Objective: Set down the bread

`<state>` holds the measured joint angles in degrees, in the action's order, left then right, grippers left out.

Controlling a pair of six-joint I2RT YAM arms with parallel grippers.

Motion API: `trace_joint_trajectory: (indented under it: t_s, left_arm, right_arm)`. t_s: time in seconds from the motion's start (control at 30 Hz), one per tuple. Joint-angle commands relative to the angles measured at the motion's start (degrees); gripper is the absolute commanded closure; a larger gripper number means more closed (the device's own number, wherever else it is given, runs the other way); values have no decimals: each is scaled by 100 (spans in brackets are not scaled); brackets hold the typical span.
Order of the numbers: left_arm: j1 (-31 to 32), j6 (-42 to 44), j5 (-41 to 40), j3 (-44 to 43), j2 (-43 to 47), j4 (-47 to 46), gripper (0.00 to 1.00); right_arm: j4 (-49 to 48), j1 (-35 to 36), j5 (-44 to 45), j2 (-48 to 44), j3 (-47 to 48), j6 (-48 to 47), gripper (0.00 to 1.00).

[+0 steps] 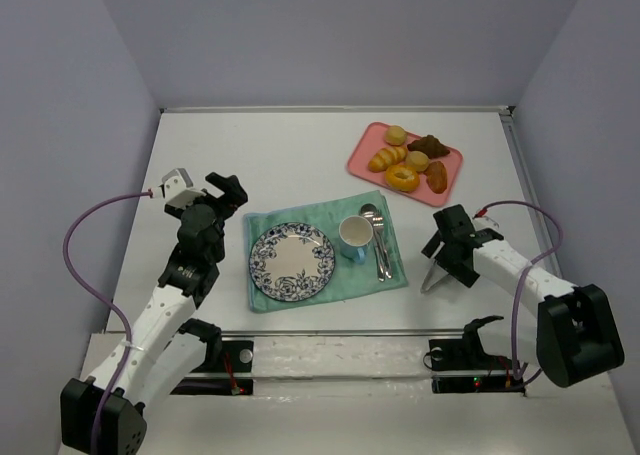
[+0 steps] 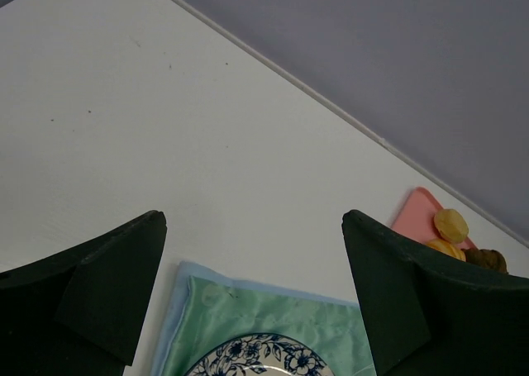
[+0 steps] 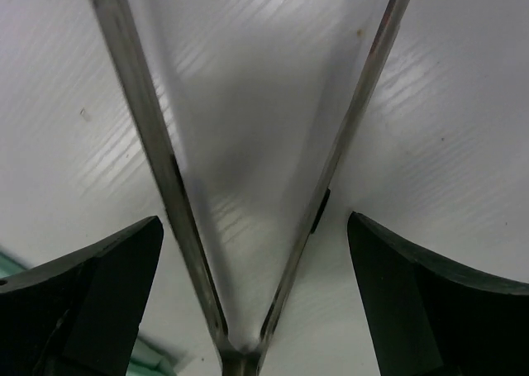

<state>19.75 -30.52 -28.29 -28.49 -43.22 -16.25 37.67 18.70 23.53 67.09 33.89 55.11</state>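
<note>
— While tongs (image 3: 157, 161) are lying between your right fingers (image 3: 91, 285), are you gripping them?
— No, both my right gripper (image 3: 254, 235) and left gripper (image 2: 254, 227) are hanging released. Bread (image 1: 388, 159) is sitting on the pink tray (image 1: 362, 153), far right.

pink tray (image 1: 361, 159), green cloth (image 1: 300, 210), blue-floral white plate (image 1: 291, 262), blue cup (image 1: 355, 237), golden bread (image 1: 387, 158)

Right end effector (image 1: 443, 243): jaws wide apart, tongs (image 1: 432, 277) on the desk (image 1: 485, 175) directly under it, both arms between its fingers. Ahead of it, bare desk up to the pink tray (image 1: 362, 160) of bread (image 1: 388, 158). Cup (image 1: 355, 237), spoon and fork (image 1: 378, 240) crowd its left. Left end effector (image 1: 222, 203): jaws apart, desk ahead free, plate (image 1: 291, 262) on green mat (image 1: 262, 225) just right.
</note>
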Motion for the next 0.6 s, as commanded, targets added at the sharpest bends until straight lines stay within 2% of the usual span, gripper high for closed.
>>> trace_joint_trajectory:
  t_s: [0.0,0.07,0.23,0.33,0.43,0.47,0.57]
  left_arm:
    - [-32,-6,-229,28,-20,-388,1]
    - [-32,-15,-238,37,-20,-396,1]
    - [-41,-6,-291,37,-28,-423,1]
    - [-41,-6,-308,37,-37,-414,1]
    - [-41,-6,-308,37,-37,-432,1]
    - [-41,-6,-308,37,-46,-432,1]
    - [-41,-6,-308,37,-46,-432,1]
  right_arm:
    - [-1182,-664,-392,618,-137,-579,5]
    - [-1244,-1008,-698,866,-32,-729,19]
    - [-1280,-1175,-920,1236,135,-985,25]
    - [-1280,-1228,-929,1193,109,-967,25]
    - [-1254,-1228,-859,1069,57,-897,31]
    - [-1253,-1228,-807,939,22,-906,45]
    - [-1218,-1228,-815,701,56,-1063,55]
